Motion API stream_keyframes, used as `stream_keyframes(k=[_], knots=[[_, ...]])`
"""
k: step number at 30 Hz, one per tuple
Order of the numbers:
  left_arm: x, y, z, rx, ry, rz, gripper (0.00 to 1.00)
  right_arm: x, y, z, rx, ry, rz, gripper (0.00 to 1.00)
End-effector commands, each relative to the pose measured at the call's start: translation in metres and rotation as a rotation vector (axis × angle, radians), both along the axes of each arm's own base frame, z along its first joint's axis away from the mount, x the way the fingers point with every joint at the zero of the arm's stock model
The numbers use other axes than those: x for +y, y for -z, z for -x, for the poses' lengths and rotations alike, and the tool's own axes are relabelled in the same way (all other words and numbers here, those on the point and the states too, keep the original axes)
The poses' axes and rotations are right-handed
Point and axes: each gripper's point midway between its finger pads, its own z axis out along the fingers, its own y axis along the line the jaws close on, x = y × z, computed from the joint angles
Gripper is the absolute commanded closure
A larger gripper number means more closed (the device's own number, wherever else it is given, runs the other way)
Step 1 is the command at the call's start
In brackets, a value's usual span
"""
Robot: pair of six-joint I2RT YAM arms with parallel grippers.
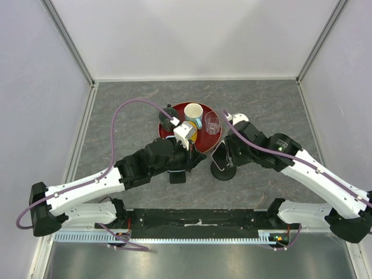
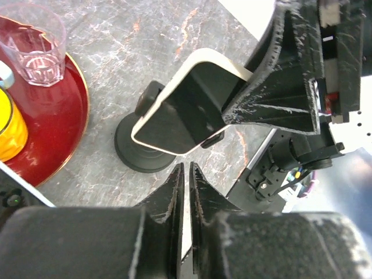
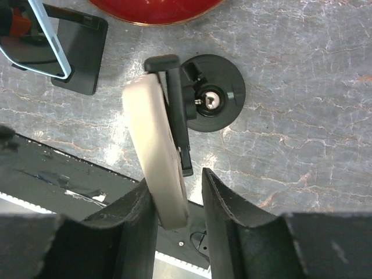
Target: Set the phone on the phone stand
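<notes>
Right jaws stand apart around one end of the cream-cased smartphone with a dark screen (image 3: 154, 139). One finger (image 3: 131, 224) lies against the phone's edge and the other stands just clear of it. Left jaws are pressed together with nothing between them, low in the left wrist view, pointing towards the phone.

A grey marbled counter (image 1: 116, 104) fills the middle of the top view. At its upper centre sits a round red tray with a gilt rim (image 1: 203, 141). It carries a white mug with a pale blue side (image 1: 193, 113), a clear glass tumbler (image 1: 212, 123) and a yellow container (image 2: 9, 128). Just below the tray, at the centre, stands the black phone stand with a round base (image 3: 224, 99), and the phone leans tilted against its cradle. In the upper left of the right wrist view, a black square-based holder (image 3: 78, 52) carries a second, white-edged device (image 3: 35, 40).
</notes>
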Motion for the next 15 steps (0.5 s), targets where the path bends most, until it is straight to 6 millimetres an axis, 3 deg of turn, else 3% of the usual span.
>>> stream_keyframes(k=[1, 5, 9, 14, 15], knots=[[-0.020, -0.011, -0.003, 0.047, 0.080, 0.098, 0.85, -0.008, -0.001, -0.007, -0.047, 0.061, -0.043, 0.61], [-0.026, -0.005, -0.015, 0.053, 0.078, 0.086, 0.81, -0.020, -0.011, -0.011, -0.111, 0.112, -0.053, 0.60], [-0.036, -0.013, -0.015, 0.018, 0.149, 0.123, 0.64, -0.039, -0.028, -0.016, -0.195, 0.169, -0.048, 0.59], [-0.042, -0.003, -0.014, -0.017, 0.235, 0.100, 0.52, -0.027, -0.035, -0.018, -0.220, 0.092, -0.087, 0.56], [-0.045, 0.003, -0.013, -0.009, 0.263, 0.091, 0.42, -0.025, -0.035, -0.017, -0.215, 0.079, -0.089, 0.53]])
